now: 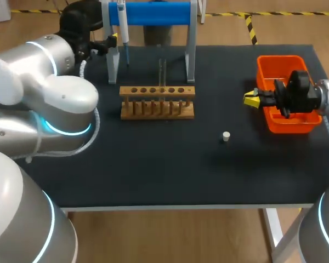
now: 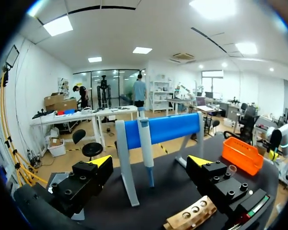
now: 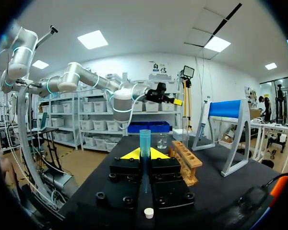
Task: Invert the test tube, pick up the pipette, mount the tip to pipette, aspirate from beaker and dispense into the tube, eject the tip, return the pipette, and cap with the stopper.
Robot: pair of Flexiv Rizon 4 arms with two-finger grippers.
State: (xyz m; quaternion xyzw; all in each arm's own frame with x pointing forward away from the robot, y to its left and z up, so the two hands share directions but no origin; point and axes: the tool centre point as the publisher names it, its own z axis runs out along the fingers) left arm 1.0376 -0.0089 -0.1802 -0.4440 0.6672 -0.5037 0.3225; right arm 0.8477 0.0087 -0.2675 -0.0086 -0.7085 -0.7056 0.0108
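- Your right gripper point(image 3: 144, 154) is closed on the pipette tip point(image 3: 144, 141), with both yellow tips pressed against it from opposite sides.
- The pipette tip is teal. In the right wrist view its long axis stands upright, crossing the fingers, with what looks like an open rim at the upper end. As the test tube stands in the rack, I judge the inversion to be done or nearly done.
- In the head view this gripper sits level at the left edge of the orange bin point(image 1: 279, 58) with its fingers aimed toward the table's middle. The pipette tip itself is barely visible from there.
- Your left gripper point(image 2: 151, 162) is wide open and holds nothing.
- The pipette point(image 2: 145, 143) hangs on the blue stand point(image 1: 153, 12) just ahead of the left fingers and in line with the gap between them. Its long axis is vertical, with the narrow end down.
- The pipette pick-up has not been made. The tip is not fitted yet.
- The wooden rack point(image 1: 157, 102) stands in front of the stand, and one of its holes holds a clear test tube.
- The beaker point(image 3: 162, 140) stands beside the rack's far end.
- The stopper point(image 1: 226, 136) lies loose on the table point(image 1: 153, 164), well apart from the rack, so capping is outstanding.
- In my judgement these steps remain: pick up the pipette, mount the tip, aspirate, dispense, eject, return and cap.
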